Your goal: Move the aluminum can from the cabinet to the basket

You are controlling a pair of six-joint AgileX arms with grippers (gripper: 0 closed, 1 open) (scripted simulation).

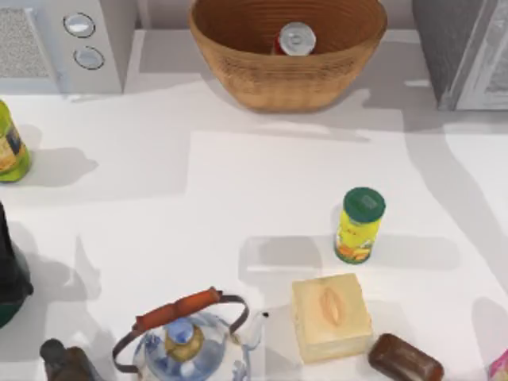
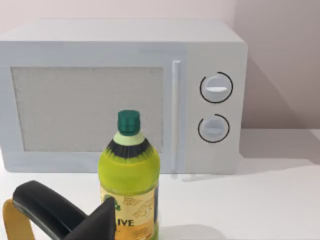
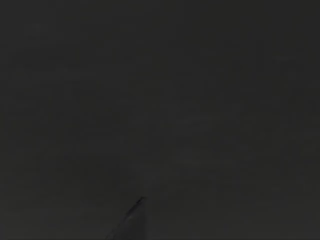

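The can [image 1: 297,38] stands upright inside the basket [image 1: 238,71] at the bench's far edge, well apart from the cabinet [image 1: 452,48], so the move looks finished. Whether either end effector is open, I cannot tell; the right wrist view is dark.

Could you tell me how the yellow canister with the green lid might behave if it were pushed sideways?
The yellow canister with the green lid stands upright, taller than wide, so a high push would probably tip it. Its round body would likely roll afterwards. The smooth white table may let it slide under a low push.
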